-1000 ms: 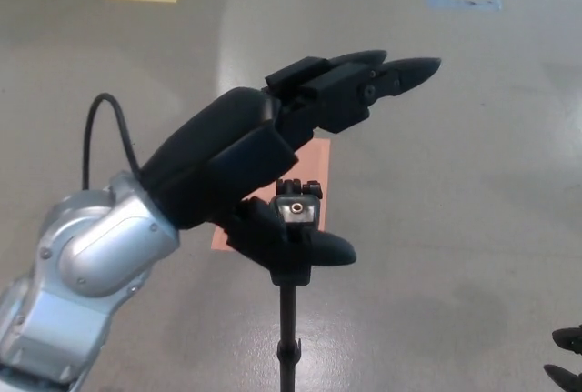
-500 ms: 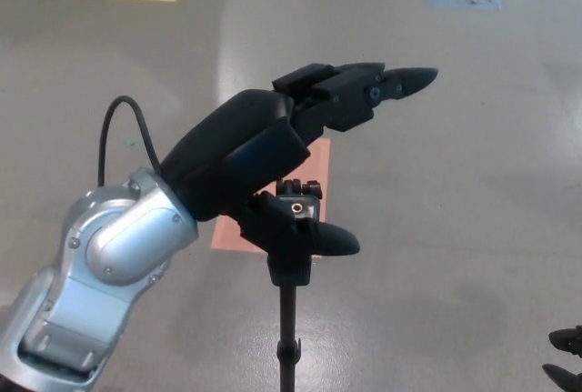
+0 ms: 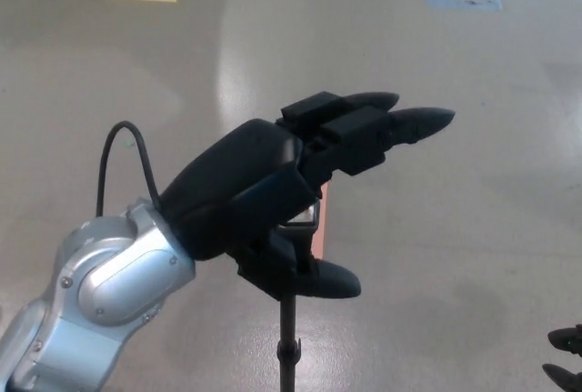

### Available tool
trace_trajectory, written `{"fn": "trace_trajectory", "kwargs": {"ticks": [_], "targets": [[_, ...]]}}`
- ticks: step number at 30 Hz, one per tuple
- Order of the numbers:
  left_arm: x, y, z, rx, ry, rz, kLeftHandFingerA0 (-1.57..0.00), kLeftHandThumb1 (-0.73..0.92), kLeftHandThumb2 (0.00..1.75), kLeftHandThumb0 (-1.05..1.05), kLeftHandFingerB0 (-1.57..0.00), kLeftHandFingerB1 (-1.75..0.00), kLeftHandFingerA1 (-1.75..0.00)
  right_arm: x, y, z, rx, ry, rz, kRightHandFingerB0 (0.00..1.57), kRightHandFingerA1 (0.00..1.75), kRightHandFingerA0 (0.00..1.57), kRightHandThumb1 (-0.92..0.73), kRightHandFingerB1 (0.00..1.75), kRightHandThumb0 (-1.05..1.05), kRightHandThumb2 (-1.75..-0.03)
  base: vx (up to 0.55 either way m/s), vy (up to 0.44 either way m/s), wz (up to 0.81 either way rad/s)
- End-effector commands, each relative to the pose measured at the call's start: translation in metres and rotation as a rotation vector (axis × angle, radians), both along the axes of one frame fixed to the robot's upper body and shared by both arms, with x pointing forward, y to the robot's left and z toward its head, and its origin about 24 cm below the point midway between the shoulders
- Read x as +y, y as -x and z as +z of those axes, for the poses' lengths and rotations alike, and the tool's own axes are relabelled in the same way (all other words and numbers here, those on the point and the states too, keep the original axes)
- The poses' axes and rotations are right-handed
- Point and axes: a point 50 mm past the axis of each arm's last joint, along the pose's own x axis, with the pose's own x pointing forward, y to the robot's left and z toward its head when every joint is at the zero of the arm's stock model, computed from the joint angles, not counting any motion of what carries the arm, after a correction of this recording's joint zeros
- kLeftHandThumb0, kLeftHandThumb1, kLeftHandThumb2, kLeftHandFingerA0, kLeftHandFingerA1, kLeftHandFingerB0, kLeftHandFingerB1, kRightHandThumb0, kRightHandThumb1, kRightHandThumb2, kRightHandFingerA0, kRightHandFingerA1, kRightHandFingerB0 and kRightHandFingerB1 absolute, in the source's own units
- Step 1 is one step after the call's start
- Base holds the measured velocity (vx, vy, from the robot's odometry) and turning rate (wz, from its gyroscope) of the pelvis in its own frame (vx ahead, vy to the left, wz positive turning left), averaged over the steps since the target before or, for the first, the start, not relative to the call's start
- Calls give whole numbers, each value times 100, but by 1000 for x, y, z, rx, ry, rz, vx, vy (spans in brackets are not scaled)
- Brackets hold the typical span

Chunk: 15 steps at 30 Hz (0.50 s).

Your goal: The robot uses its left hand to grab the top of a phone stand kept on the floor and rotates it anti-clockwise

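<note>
over the grey polished floor [image 3: 473, 228], hung the black three-fingered left hand [image 3: 300, 183] of the silver-armed robot directly above the top of the slim black phone stand [image 3: 288, 337], fingers [image 3: 414, 124] spread and stretched forward, thumb [image 3: 327, 280] hooked beneath, nothing pinched. compared with a second ago, sat lower and further over the stand's head, hiding most of the small clamp that showed clearly before; only a metal edge peeked out beside the orange floor patch [image 3: 323, 219]. judged as a closing-in for the grasp, not yet a grip, so no anti-clockwise turn begun. at the lower right corner, showed only the dark fingertips of the right hand [image 3: 566, 356], state impossible to tell.
</note>
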Motion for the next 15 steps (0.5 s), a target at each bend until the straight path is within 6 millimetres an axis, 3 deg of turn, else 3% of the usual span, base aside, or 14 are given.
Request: {"fn": "trace_trajectory", "kwargs": {"ticks": [1,10,14,15], "targets": [[5,-6,-5,-14,-42,29,0,30,69,-41,-2,-23,-24,-10,3,3,9,13,-13,11,24,10,-79,22,-66,-65,0,0,0],[9,-28,-14,6,-62,124,-1,32,70,-43,-2,-24,-25,-9,4,2,16,5,-16,10,23,8,-78,22,-64,-66,0,0,0],[12,-43,-22,45,-39,182,-7,41,62,-43,-8,-23,-21,-8,5,0,27,11,-12,10,23,9,-78,22,-65,-65,0,0,0],[13,-45,-23,45,-31,190,0,29,70,-40,-5,-34,-32,-8,4,0,27,14,-8,11,24,9,-79,21,-67,-65,0,0,0]]}}
